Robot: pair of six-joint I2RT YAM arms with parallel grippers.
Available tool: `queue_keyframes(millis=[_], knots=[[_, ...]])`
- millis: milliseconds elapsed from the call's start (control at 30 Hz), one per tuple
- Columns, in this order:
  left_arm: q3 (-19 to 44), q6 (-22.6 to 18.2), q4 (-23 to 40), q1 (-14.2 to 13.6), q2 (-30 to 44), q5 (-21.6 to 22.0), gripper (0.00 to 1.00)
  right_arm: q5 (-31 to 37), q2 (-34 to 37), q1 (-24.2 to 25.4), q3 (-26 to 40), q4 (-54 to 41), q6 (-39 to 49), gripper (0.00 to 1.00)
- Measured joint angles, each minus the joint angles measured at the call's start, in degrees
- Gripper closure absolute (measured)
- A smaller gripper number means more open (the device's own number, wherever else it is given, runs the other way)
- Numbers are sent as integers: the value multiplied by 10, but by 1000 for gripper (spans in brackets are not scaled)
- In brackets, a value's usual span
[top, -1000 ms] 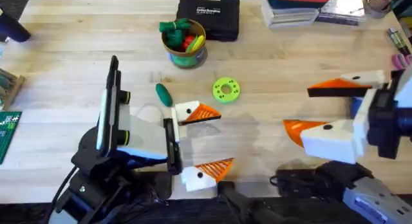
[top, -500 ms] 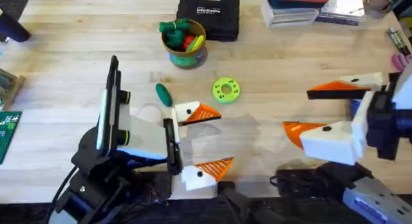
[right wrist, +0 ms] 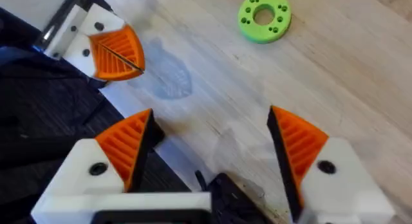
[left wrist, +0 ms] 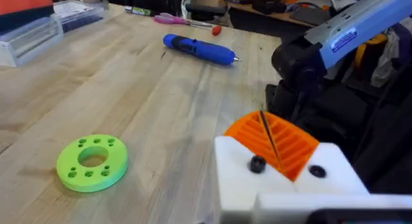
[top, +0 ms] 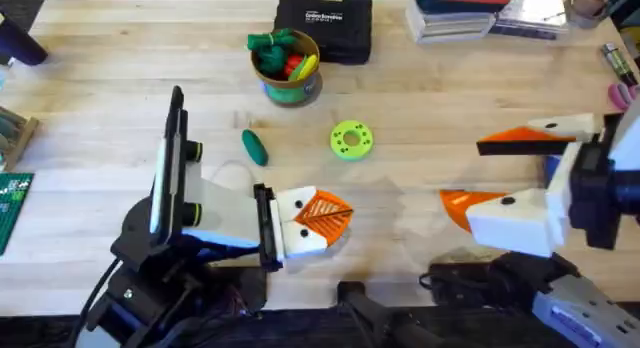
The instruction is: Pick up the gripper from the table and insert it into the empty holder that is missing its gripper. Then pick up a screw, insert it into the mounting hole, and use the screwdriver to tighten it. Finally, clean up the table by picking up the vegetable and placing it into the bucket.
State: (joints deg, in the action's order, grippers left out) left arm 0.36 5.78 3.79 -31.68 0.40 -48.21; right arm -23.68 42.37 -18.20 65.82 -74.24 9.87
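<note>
Robotics lab/workshop: wooden counter (top: 450, 98), green circuit board (top: 12, 208) at 9 o'clock, black case (top: 325, 26) at 12, blue electric screwdriver (left wrist: 198, 49), stacked boxes (top: 480, 13) at 1 o'clock.

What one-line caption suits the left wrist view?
Left tool shut, orange pads together above the table, green disc nearby and blue screwdriver lying farther off.

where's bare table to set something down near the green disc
Bare wood lies between the green disc and the right pincer, and left of the bucket. It is crowded between the vegetable, disc and shut left pincer.
</note>
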Motion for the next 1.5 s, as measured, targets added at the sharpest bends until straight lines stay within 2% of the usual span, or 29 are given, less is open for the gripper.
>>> queue_keyframes(millis=[300,500,800,1033,1300,1500], knots=[[0,0,0,0,0,0,996,3,0,2,0,-3,-1,8],[0,0,0,0,0,0,996,49,36,42,0,-1,-11,8],[0,0,0,0,0,0,996,159,168,160,0,29,-14,9],[0,0,0,0,0,0,996,244,233,246,0,79,-23,9],[0,0,0,0,0,0,996,275,307,347,0,214,-29,8],[0,0,0,0,0,0,996,280,348,426,0,252,-11,8]])
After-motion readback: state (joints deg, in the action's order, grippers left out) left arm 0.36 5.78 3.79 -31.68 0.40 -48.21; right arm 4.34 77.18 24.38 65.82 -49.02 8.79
